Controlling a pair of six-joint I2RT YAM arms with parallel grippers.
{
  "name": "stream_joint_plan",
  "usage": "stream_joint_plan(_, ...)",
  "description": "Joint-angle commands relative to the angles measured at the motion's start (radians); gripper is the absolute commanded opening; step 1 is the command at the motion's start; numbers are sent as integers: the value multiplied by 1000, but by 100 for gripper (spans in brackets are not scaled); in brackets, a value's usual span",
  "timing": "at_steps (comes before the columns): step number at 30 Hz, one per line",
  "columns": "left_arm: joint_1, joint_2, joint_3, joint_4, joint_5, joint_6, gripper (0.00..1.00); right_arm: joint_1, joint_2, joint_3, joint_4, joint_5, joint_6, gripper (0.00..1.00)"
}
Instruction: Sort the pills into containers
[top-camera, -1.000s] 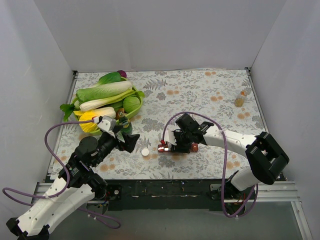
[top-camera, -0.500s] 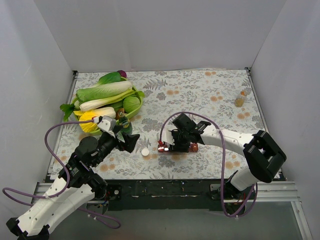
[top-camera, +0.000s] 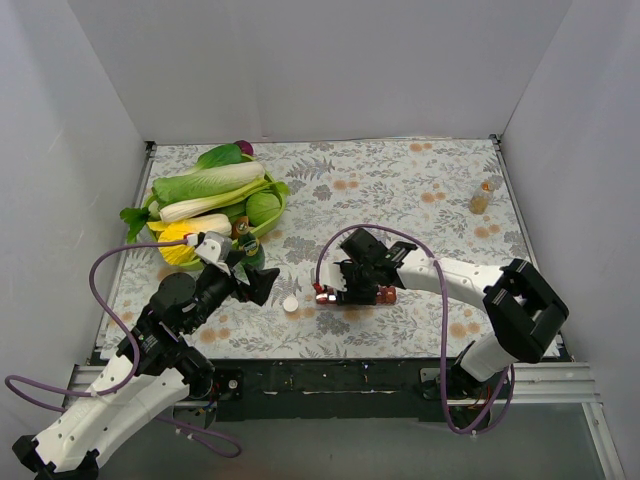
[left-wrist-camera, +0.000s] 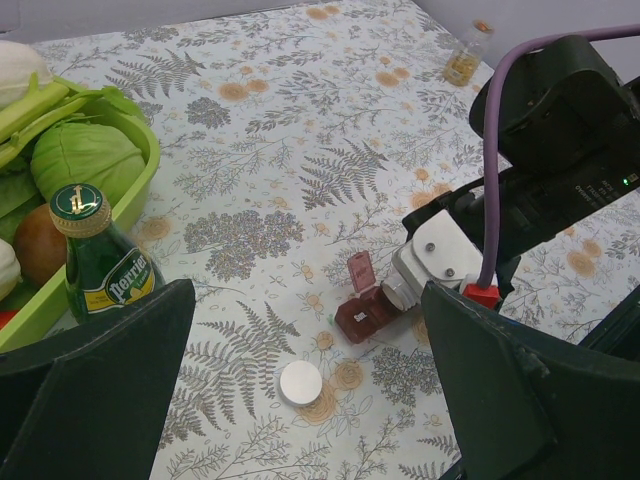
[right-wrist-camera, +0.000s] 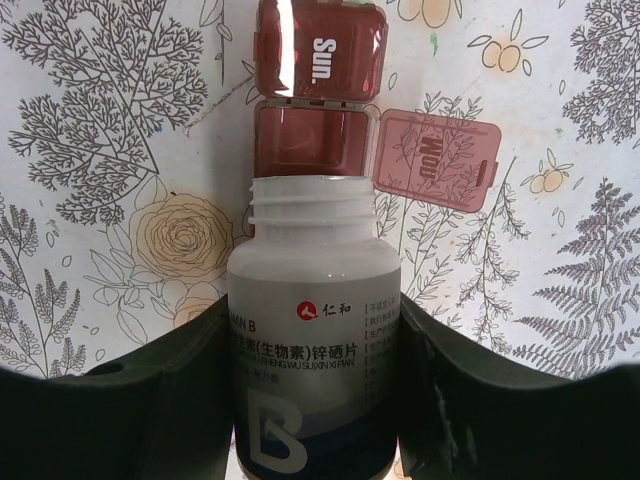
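The containers are a dark red-brown strip lying on the floral table, also in the top view and the left wrist view. The "Sun." lid is closed and the "Mon" lid stands open. My right gripper is shut on a grey-white uncapped pill bottle, tipped so its mouth sits at the open compartment. The bottle's white cap lies on the table to the left. Above it hovers my left gripper, open and empty. No pills show; the bottle's contents are hidden.
A green basket of vegetables sits at the back left, with a green glass bottle standing at its near edge. A small amber bottle stands at the far right. White walls enclose the table on three sides.
My right gripper has crept slightly left with the bottle, over the strip. The left arm has not moved.
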Motion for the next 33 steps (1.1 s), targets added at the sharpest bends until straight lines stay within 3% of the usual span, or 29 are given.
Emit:
stream_joint_plan(1, 3, -2, 7, -8, -13, -1, 98, 11, 11, 58, -17, 19, -5, 3)
stream_joint_plan(33, 3, 3, 8, -8, -11, 1, 98, 41, 45, 117, -77, 88, -8, 3)
